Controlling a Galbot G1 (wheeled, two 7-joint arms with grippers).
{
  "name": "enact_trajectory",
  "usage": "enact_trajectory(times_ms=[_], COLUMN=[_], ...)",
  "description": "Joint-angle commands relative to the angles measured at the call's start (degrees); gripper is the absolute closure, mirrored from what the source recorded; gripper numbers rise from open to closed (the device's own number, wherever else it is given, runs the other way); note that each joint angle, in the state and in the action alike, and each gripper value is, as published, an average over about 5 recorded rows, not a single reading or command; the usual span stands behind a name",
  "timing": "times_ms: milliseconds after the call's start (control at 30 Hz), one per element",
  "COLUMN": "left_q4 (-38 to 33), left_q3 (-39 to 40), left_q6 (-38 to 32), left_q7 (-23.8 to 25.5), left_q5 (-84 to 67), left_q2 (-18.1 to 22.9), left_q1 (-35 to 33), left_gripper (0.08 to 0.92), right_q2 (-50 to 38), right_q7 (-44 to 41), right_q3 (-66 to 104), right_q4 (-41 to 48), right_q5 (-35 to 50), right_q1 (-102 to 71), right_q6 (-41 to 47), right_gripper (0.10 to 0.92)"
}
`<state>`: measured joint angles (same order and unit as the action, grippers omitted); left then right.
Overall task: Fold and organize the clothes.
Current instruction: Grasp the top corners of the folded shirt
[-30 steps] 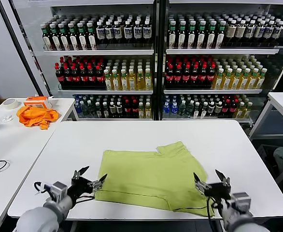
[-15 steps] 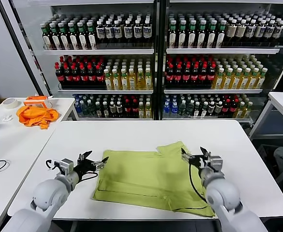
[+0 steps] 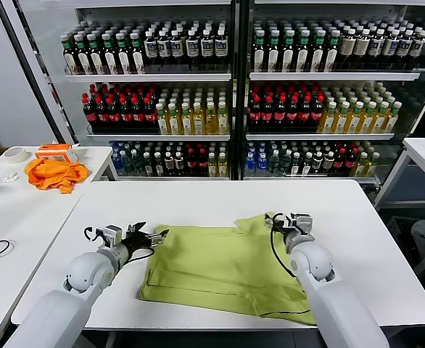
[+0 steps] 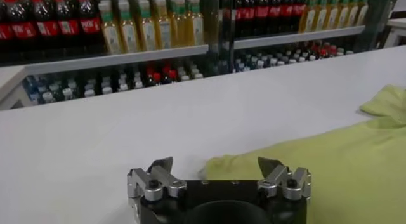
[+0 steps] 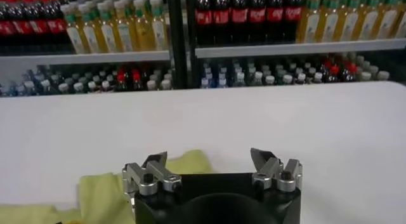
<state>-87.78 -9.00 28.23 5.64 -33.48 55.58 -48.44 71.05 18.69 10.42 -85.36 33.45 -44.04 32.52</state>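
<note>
While both the left gripper [image 3: 153, 235] and right gripper [image 3: 279, 221] hover wide open and empty at the T-shirt's [image 3: 223, 268] far corners, a shallow pinch risks catching one layer only.

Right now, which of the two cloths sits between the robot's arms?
The lime T-shirt, lying flat on the middle table between both arms. The orange cloth lies crumpled on the side table, to the robot's left.

Rounded grey arms, looped black cables, black grippers with silver, screw-fastened fingers [image 4: 152, 181]
</note>
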Motion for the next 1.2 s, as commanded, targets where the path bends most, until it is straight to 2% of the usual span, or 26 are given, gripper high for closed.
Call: enact_trajectory(times_ms=[33,400,500,633,900,1200], left_q4=[6.7,8.3,8.3,8.1,7.6,6.1], left_q3=[2.7,3.5,3.5,3.5,3.4,2.9], left_q6=[-0.6,-1.2,-1.4,-1.5,-2.3,-2.3], left_q7=[0.3,-0.7,-0.5,-0.1,1.2,1.6], left_q5=[-0.1,0.5,0.2,-0.2,-0.4,-2.5], left_q2=[1.3,1.6,1.6,1.7,2.0,2.3], left_q1=[4.8,4.6,4.6,4.6,3.7,3.3], left_gripper=[0.177,0.177,0.192,0.284,0.518,0.778], right_q2=[1.6,1.8,2.0,2.2,2.3,1.8], right_q7=[-1.2,-3.3,-3.9,-4.2,-4.3,-4.8], right_q3=[-1.1,-1.1,-1.2,-1.5,-1.3,-0.2], right_q4=[6.5,8.5,8.7,8.2,7.9,5.5], right_q5=[-0.9,-1.5,-1.5,-1.4,-1.3,-1.3], right_q1=[2.9,3.6,3.9,3.7,3.3,1.9], right_q6=[-0.8,-3.9,-3.8,-3.2,-2.2,-5.3], right_gripper=[0.203,0.203,0.226,0.324,0.558,0.826])
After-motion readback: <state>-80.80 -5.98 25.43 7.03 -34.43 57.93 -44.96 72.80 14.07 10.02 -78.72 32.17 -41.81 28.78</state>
